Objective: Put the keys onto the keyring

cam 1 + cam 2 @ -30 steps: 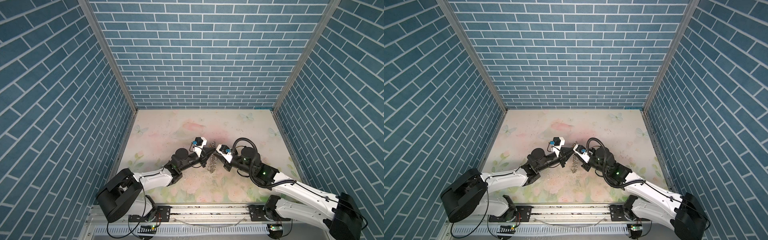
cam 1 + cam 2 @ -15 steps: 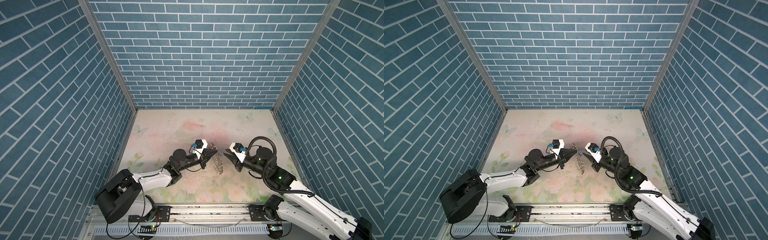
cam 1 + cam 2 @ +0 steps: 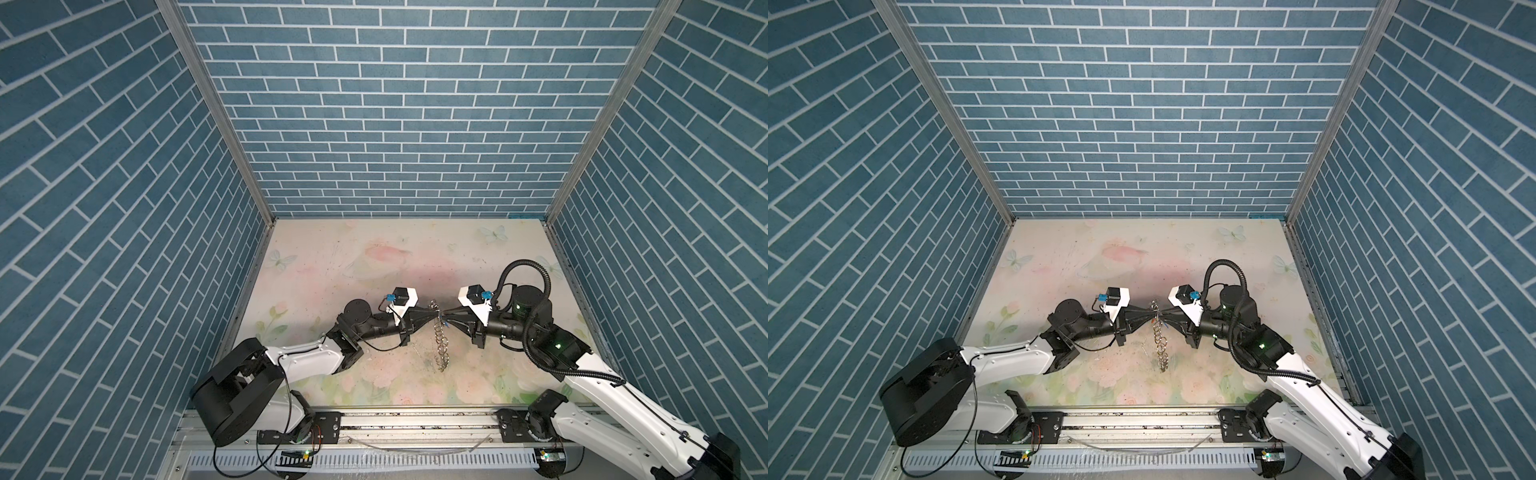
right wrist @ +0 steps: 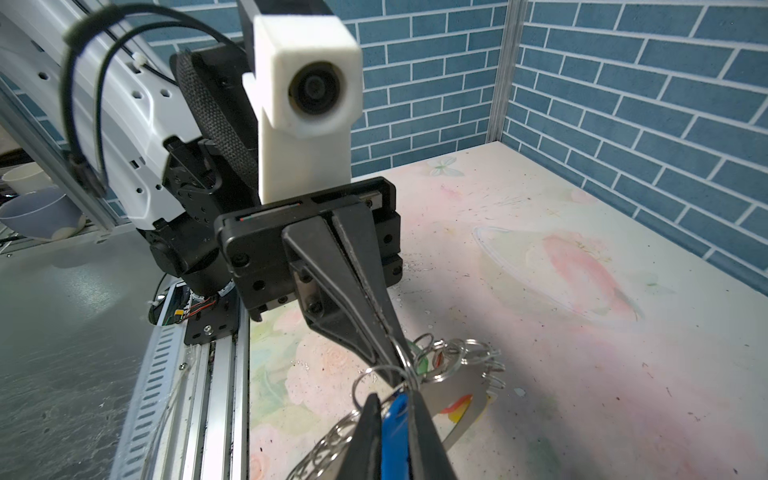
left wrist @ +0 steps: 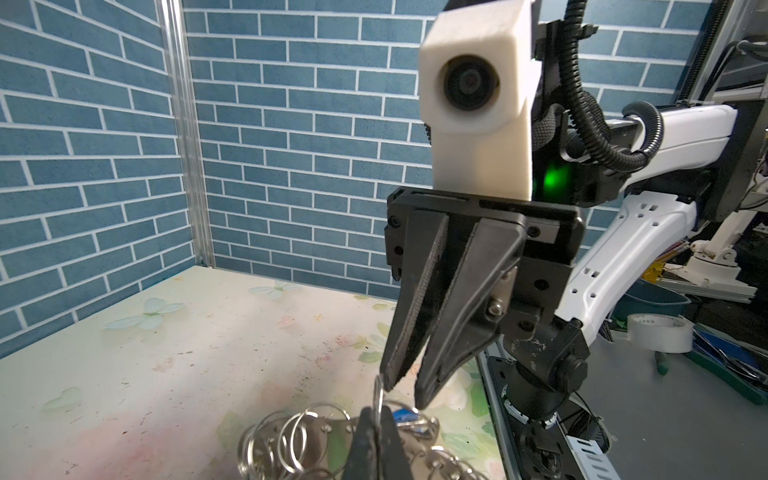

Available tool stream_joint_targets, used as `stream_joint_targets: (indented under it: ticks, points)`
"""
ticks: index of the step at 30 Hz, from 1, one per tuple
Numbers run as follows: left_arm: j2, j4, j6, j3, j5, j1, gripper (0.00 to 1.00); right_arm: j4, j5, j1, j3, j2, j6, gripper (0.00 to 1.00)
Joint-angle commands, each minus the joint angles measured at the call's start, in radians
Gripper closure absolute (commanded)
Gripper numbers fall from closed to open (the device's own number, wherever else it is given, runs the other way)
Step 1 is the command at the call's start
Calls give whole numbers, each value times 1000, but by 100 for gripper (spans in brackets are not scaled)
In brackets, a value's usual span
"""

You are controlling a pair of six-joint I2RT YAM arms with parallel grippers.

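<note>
Right tool (image 3: 446,321) is back at the keyring (image 3: 441,347) after swinging clear, jaws narrowed to a slit at the blue key (image 4: 395,428), grip unconfirmed. Left tool (image 3: 432,319) is clenched on the keyring, which dangles over the worktop (image 3: 374,257). Looks like a re-attempt at threading.

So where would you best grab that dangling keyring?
At the very top of the keyring, from the side, where the left gripper pinches its thin wire. The small split rings below hang loose and would likely slide or swing in a grip.
</note>
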Motion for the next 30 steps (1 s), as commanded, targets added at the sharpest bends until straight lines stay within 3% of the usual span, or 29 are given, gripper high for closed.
stream_joint_targets:
  ticks: [1,15,30]
  points:
    - [-6,73,11,-2,38,5,100,-4,-26,-5,32,-1,16,87]
    - [14,95,-15,14,105,5,100,-20,-112,-5,46,30,9,92]
    - [25,118,-26,18,137,4,100,-40,-174,-4,56,59,-3,83]
